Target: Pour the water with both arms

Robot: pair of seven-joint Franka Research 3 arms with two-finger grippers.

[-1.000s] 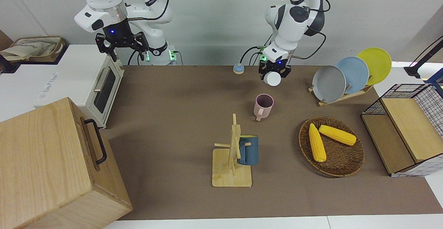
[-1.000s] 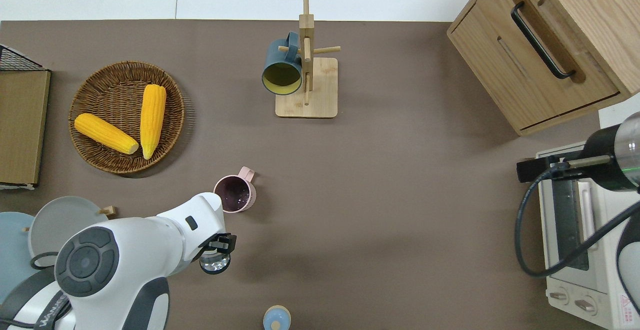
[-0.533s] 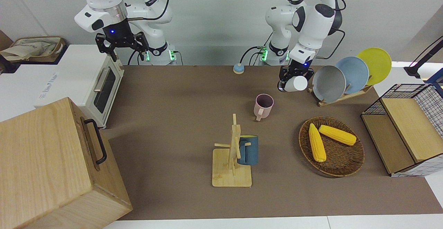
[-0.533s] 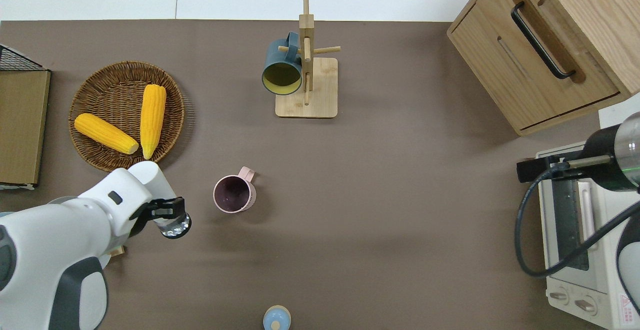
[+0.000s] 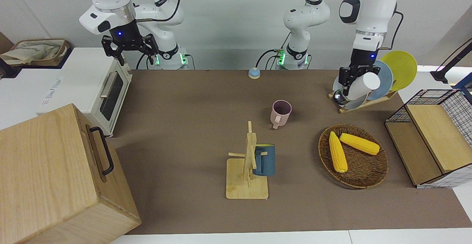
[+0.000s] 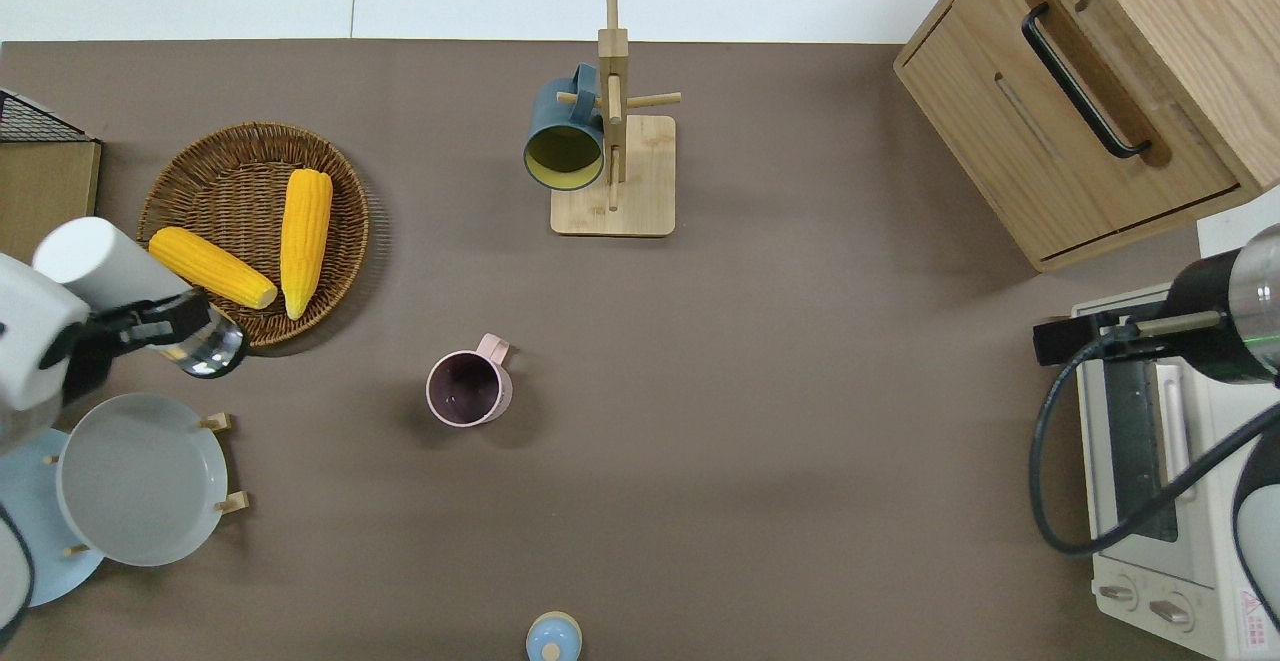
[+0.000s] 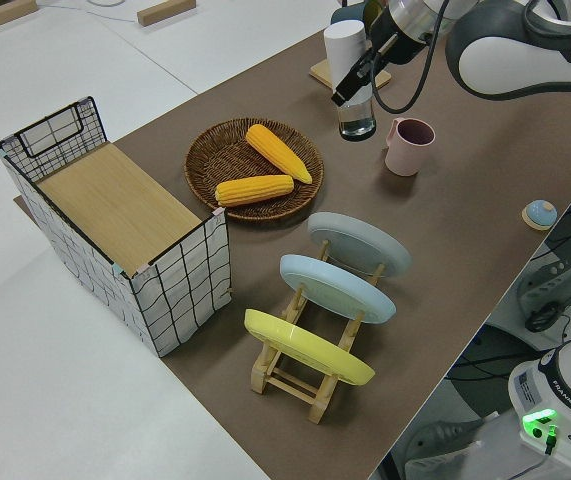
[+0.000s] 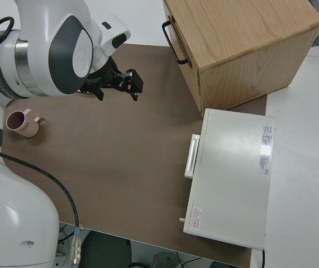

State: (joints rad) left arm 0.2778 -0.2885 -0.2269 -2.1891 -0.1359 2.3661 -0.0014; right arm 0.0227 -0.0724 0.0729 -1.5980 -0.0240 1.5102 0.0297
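Two arms on the job, but only one is doing anything right now. My read:

- The left tool [image 6: 135, 326] is clamped around the middle of a bottle [image 6: 100, 256] with a white top and a clear lower half. It's up in the air and tilted, over the table [image 6: 800, 391] between the wicker basket [image 6: 250, 131] and the grey plate [image 6: 140, 478] in the rack, toward the left arm's end.
- The right tool [image 5: 127, 48] is parked, fingers spread wide, holding nothing.
- The pink mug [image 6: 468, 389] stands upright on the table, well apart from the bottle and more toward the middle. I can't tell whether there's water in it.
- My guess at the step in hand: carry the bottle away from the mug, with the pour probably done. I can't see if the white top is open.
- To do it well, I'd level the bottle out while it travels, so nothing dribbles onto the corn cobs [image 6: 305, 241] or the plates.
- The mug looks light and nothing is holding it, so don't nudge it.
- Move slowly. A clear bottle held around the middle can slip.
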